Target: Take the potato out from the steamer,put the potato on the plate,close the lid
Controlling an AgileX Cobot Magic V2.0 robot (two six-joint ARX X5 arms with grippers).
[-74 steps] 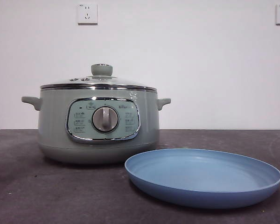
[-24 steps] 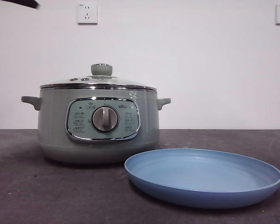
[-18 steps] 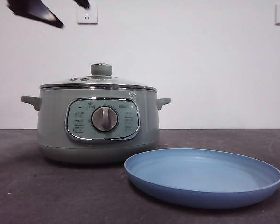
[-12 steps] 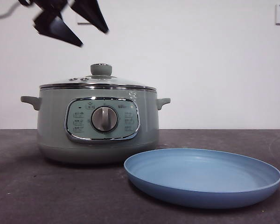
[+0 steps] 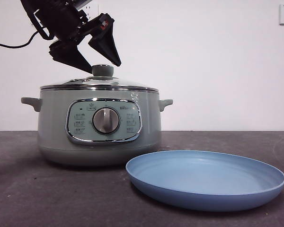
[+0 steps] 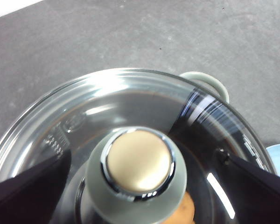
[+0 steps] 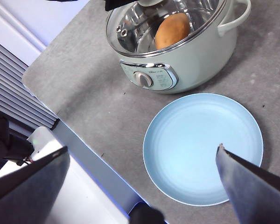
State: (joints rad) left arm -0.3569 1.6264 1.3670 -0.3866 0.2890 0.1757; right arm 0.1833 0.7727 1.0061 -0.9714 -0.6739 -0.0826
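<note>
Left gripper hung wide open, straddling knob of lid. Lid glass, likely heavy, slippery, breakable; knob was best hold. Right gripper waited open above plate.

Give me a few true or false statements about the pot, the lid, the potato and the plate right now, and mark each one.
1. The lid sits closed on the steamer. True.
2. The potato lies on the plate. False: it is inside the steamer, seen through the glass.
3. The left hand is open, its jaws on either side of the lid's knob. True.
4. The right hand is shut on the plate's rim. False: it is open, above the plate.
5. The plate stands behind the steamer. False: it lies in front, to one side.
</note>
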